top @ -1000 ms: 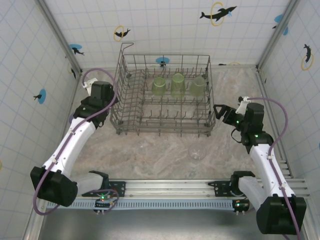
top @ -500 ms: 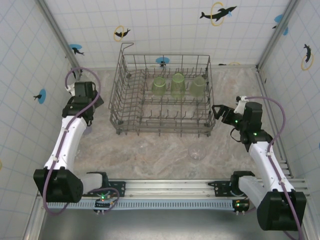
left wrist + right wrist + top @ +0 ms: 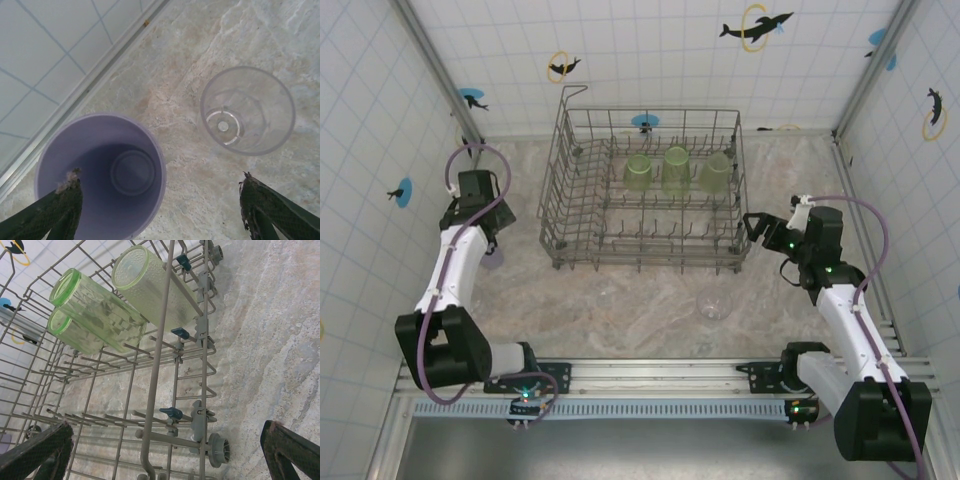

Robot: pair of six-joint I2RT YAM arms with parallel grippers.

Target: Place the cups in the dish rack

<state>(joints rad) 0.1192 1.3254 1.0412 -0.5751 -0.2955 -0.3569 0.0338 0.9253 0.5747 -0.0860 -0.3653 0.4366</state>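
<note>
Surface [image 3: 650, 300]: marbled, boxed in by tiled walls [image 3: 650, 60].
Nearest: lone clear glass [image 3: 713, 303] upright out front, well apart from both arms.
Left gripper [image 3: 159, 177]: fingers apart above the lavender tumbler [image 3: 100, 175], which stands upright by the left wall.
Neighbour: second clear glass [image 3: 247, 110] just beside it.
Handling: looks light, smooth, maybe slippery; pinch its rim wall.
Right gripper [image 3: 165, 437]: spread wide, empty, beside the dish rack [image 3: 650, 262].
Far: three green tumblers [image 3: 676, 170] already racked.

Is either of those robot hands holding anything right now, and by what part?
Nothing is held. The left hand stands open over the upright lavender plastic tumbler; the right hand is open beside the grey wire dish rack.
</note>
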